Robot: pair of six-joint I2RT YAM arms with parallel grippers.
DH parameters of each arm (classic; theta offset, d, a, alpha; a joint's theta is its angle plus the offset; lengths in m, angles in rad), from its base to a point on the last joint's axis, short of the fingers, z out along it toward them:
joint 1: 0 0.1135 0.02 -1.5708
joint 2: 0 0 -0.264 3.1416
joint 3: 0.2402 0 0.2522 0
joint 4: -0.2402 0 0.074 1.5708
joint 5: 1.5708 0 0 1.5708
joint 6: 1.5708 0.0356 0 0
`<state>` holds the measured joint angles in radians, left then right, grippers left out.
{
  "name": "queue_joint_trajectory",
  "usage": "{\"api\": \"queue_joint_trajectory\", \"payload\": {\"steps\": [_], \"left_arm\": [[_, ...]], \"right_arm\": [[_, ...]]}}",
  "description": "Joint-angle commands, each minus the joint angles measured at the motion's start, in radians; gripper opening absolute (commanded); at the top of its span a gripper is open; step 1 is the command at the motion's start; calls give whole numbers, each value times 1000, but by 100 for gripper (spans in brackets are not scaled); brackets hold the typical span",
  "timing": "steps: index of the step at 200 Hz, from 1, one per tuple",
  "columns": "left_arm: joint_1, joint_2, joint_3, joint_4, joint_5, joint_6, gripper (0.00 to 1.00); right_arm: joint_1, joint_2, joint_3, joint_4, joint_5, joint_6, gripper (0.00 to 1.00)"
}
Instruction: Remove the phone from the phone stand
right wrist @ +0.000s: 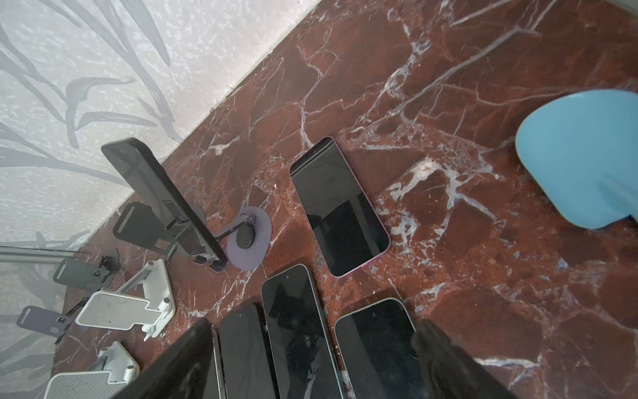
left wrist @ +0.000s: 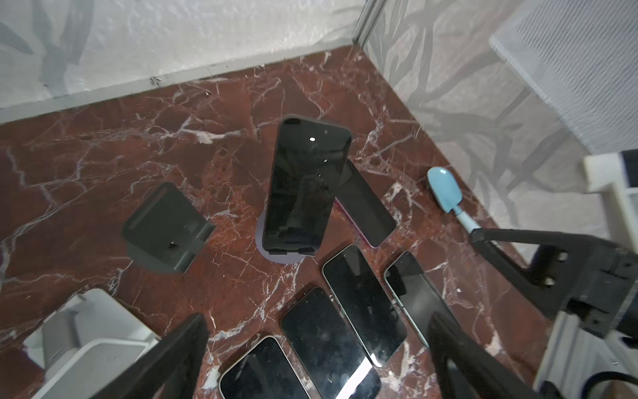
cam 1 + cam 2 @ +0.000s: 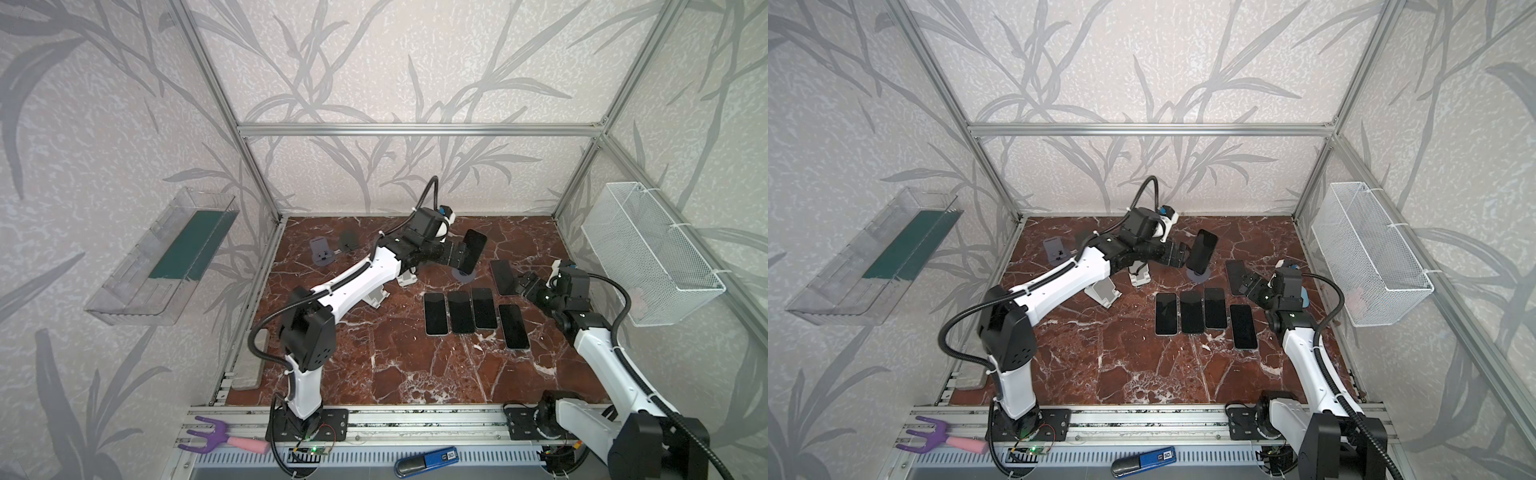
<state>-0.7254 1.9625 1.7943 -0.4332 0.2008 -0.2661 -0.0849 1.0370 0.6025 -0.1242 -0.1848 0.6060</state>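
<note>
A black phone (image 3: 474, 248) leans upright in a grey phone stand with a round base (image 3: 464, 276), in the back middle of the marble floor. It shows in both top views (image 3: 1202, 249). My left gripper (image 3: 459, 257) is just left of the phone, close to its edge. In the left wrist view the phone (image 2: 305, 186) and stand base (image 2: 276, 258) lie ahead of the gripper (image 2: 317, 321), which is open and holds nothing. My right gripper (image 3: 524, 285) hovers open to the right, over phones lying flat (image 1: 314, 326). The right wrist view shows the phone (image 1: 162, 197) side-on in its stand (image 1: 250, 238).
Several phones lie flat in a row (image 3: 459, 311), one more (image 3: 503, 276) behind them. Empty dark stands (image 3: 322, 251) and white stands (image 3: 376, 297) sit at the left. A blue scoop (image 2: 445, 190) lies near the right wall. A white mesh basket (image 3: 648, 253) hangs there.
</note>
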Motion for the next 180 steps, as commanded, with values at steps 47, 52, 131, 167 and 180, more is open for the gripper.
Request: {"api": "queue_joint_trajectory", "payload": {"steps": [47, 52, 131, 167, 180], "left_arm": [[-37, 182, 252, -123, -70, 64, 99], [-38, 191, 263, -119, -76, 68, 99], [-42, 336, 359, 74, -85, 129, 98], [-51, 352, 325, 164, -123, 132, 97], [-54, 369, 327, 176, -125, 132, 98]], "right_arm": [[-15, -26, -62, 133, -64, 71, 91], [-15, -25, -65, 139, -67, 74, 91], [-19, -5, -70, 147, -66, 69, 93], [-20, -31, -102, 182, -55, 78, 97], [-19, -27, -103, 190, -61, 80, 97]]}}
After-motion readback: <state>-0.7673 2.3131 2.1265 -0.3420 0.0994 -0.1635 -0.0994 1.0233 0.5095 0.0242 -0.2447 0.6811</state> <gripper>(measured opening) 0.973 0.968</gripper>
